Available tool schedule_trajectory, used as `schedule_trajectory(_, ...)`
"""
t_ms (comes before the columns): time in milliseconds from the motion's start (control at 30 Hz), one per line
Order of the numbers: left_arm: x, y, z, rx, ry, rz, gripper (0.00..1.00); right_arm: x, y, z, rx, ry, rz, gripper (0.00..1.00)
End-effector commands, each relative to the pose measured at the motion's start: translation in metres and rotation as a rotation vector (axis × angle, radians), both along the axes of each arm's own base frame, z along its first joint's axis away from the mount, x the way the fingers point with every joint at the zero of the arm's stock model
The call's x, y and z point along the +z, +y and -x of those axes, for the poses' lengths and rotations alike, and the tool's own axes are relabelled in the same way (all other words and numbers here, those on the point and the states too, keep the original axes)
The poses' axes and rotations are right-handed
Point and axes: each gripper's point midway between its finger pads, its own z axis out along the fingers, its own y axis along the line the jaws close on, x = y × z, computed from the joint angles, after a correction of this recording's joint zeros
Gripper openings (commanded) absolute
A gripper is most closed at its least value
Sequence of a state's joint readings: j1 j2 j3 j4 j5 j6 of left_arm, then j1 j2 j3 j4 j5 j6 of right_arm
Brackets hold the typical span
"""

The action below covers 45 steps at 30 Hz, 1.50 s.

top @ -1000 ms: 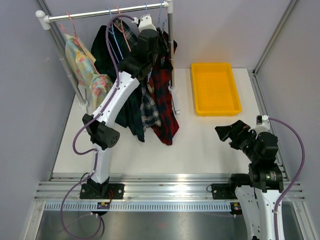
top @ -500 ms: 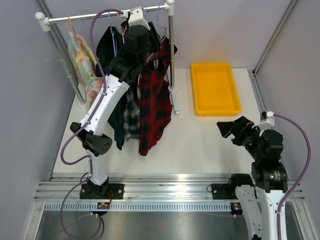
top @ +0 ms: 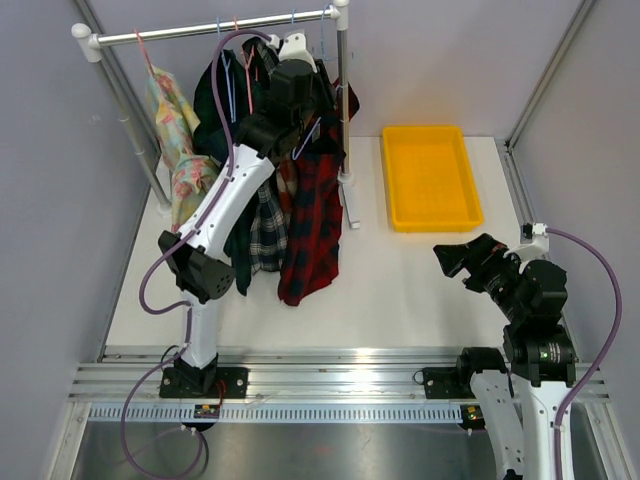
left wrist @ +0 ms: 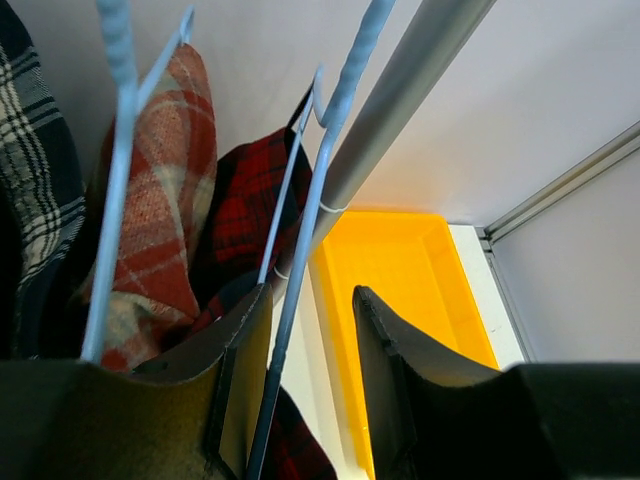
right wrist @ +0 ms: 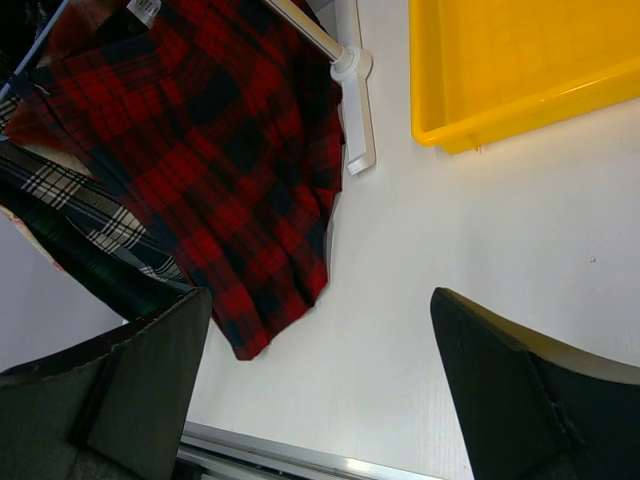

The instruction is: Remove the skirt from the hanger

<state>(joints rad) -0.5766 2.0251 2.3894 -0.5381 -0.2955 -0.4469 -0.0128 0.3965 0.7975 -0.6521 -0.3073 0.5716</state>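
The red-and-black plaid skirt hangs from a light blue hanger at the right end of the rack rod. It also shows in the right wrist view. My left gripper is raised at the hanger tops. In the left wrist view its jaws stand apart with the blue hanger wire running between them, close to the left finger. My right gripper is open and empty over the table, right of the skirt; it also shows in its own wrist view.
A yellow bin sits at the back right. The rack's upright post and its foot stand beside the skirt. A dark green plaid garment, an orange plaid one and a floral one hang to the left.
My left arm swung left along the rod and came partly back. The skirt swung left and now hangs straighter. The right gripper rose slightly.
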Motion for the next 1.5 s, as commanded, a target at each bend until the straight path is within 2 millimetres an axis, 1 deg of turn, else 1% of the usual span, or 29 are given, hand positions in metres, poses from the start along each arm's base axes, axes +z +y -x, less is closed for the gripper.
schedule_trajectory(0,0.0,-0.016,-0.008,-0.069,-0.006,0.044,0.0,0.016,0.002,0.001,0.023,-0.054,0.025,0.99)
schedule_trajectory(67,-0.009,-0.019,-0.011,-0.076,0.005,0.041,0.03,0.015,0.001,0.001,0.022,-0.055,0.033,1.0)
schedule_trajectory(100,-0.012,-0.021,-0.012,-0.082,0.008,0.04,0.14,0.013,0.001,0.001,0.019,-0.048,0.035,0.99)
schedule_trajectory(200,-0.014,-0.023,-0.014,-0.087,0.006,0.042,0.32,0.012,0.0,0.001,0.019,-0.048,0.042,0.99)
schedule_trajectory(233,-0.012,-0.022,-0.013,-0.087,0.0,0.04,0.44,0.012,0.0,0.001,0.018,-0.048,0.042,1.0)
schedule_trajectory(267,-0.012,-0.023,-0.013,-0.089,-0.002,0.039,0.51,0.013,0.0,0.001,0.017,-0.049,0.041,0.99)
schedule_trajectory(333,-0.01,-0.023,-0.013,-0.095,-0.01,0.034,0.8,0.012,0.0,0.001,0.019,-0.05,0.042,0.99)
schedule_trajectory(400,-0.005,-0.023,-0.011,-0.1,-0.021,0.033,0.91,0.011,0.001,0.001,0.022,-0.046,0.04,0.99)
schedule_trajectory(467,-0.001,-0.02,-0.01,-0.091,-0.03,0.025,0.93,0.011,0.001,0.001,0.02,-0.046,0.04,0.99)
schedule_trajectory(533,0.006,-0.015,-0.008,-0.082,-0.046,0.018,0.89,0.011,0.001,0.002,0.022,-0.048,0.042,0.99)
schedule_trajectory(633,0.007,-0.012,-0.008,-0.071,-0.052,0.006,0.69,0.01,0.001,0.001,0.021,-0.051,0.039,1.0)
schedule_trajectory(667,0.006,-0.012,-0.009,-0.069,-0.049,0.003,0.61,0.01,0.001,0.001,0.023,-0.051,0.038,0.99)
schedule_trajectory(700,0.007,-0.012,-0.009,-0.069,-0.048,0.002,0.43,0.01,0.001,0.001,0.021,-0.049,0.038,0.99)
schedule_trajectory(733,0.006,-0.012,-0.009,-0.067,-0.045,-0.002,0.36,0.01,0.001,0.002,0.024,-0.049,0.038,0.99)
schedule_trajectory(767,0.008,-0.011,-0.008,-0.066,-0.047,-0.003,0.26,0.01,0.001,0.002,0.023,-0.052,0.038,1.0)
schedule_trajectory(800,0.008,-0.013,-0.007,-0.063,-0.048,-0.006,0.12,0.01,0.001,0.002,0.023,-0.052,0.038,1.0)
schedule_trajectory(833,0.01,-0.012,-0.006,-0.063,-0.053,-0.012,0.04,0.009,0.001,0.002,0.023,-0.051,0.038,0.99)
schedule_trajectory(867,0.012,-0.011,-0.005,-0.05,-0.056,-0.016,0.0,0.009,0.001,0.002,0.023,-0.051,0.038,1.0)
schedule_trajectory(933,0.015,-0.012,-0.002,-0.049,-0.062,-0.024,0.0,0.009,0.001,0.002,0.023,-0.05,0.037,0.99)
schedule_trajectory(1067,0.033,-0.012,0.01,-0.046,-0.099,-0.058,0.0,0.009,0.001,0.002,0.023,-0.054,0.039,0.99)
schedule_trajectory(1100,0.043,-0.015,0.019,-0.048,-0.121,-0.064,0.0,0.01,0.001,0.001,0.022,-0.058,0.037,1.0)
schedule_trajectory(1167,0.057,-0.009,0.028,-0.018,-0.156,-0.098,0.0,0.011,0.002,0.001,0.03,-0.063,0.041,1.0)
schedule_trajectory(1200,0.068,-0.007,0.038,-0.015,-0.177,-0.104,0.0,0.013,0.004,-0.001,0.045,-0.067,0.039,0.99)
schedule_trajectory(1267,0.08,0.001,0.045,0.02,-0.194,-0.102,0.0,0.023,0.007,-0.002,0.068,-0.088,0.047,1.0)
schedule_trajectory(1300,0.092,0.007,0.053,0.024,-0.214,-0.09,0.0,0.026,0.013,-0.007,0.106,-0.084,0.043,1.0)
schedule_trajectory(1367,0.103,0.016,0.06,0.041,-0.231,-0.085,0.0,0.044,0.02,-0.01,0.158,-0.115,0.046,0.99)
schedule_trajectory(1400,0.107,0.017,0.063,0.04,-0.238,-0.083,0.0,0.045,0.028,-0.019,0.213,-0.092,0.034,0.99)
schedule_trajectory(1433,0.116,0.022,0.069,0.043,-0.253,-0.076,0.0,0.062,0.032,-0.022,0.241,-0.119,0.038,0.99)
schedule_trajectory(1467,0.119,0.025,0.072,0.052,-0.258,-0.071,0.0,0.068,0.035,-0.027,0.266,-0.117,0.037,0.99)
